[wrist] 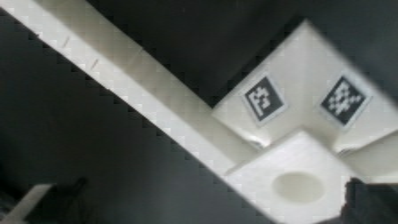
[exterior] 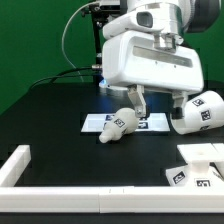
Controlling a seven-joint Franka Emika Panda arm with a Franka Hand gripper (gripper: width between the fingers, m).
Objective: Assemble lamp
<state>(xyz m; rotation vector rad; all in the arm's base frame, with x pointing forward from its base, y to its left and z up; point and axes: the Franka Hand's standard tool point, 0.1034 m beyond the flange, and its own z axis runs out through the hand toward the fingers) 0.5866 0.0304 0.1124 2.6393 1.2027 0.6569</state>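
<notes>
Here's the end effector [exterior: 138, 112], hanging fingers-down from the big white arm [exterior: 150, 55] over the middle of the black bench [exterior: 55, 110]. Two thin pale grey fingers [exterior: 132, 102] point at the marker board [exterior: 92, 125], and there is a wide gap between them. They are wide open. They don't have hold of anything.

Left of them in the exterior view is the lamp bulb [exterior: 117, 126], lying on its side across the marker board, rounded end toward the exterior view's right. The fingertips sit just beside that end, and whether they touch it I can't make out.

Off to the exterior view's right the lamp shade [exterior: 197, 112] is tipped over on the bench, tags showing, well apart from the bulb. Nearer the camera on that side is the lamp base [exterior: 203, 160]. A white border rail [exterior: 14, 166] runs along the near edge.

From the wrist, the lamp base [wrist: 299, 95] fills the frame, with two square tags on an angled face and a round hole [wrist: 295, 186] in the blocky part. It sits right against the border rail [wrist: 125, 85], which cuts across on the diagonal.
</notes>
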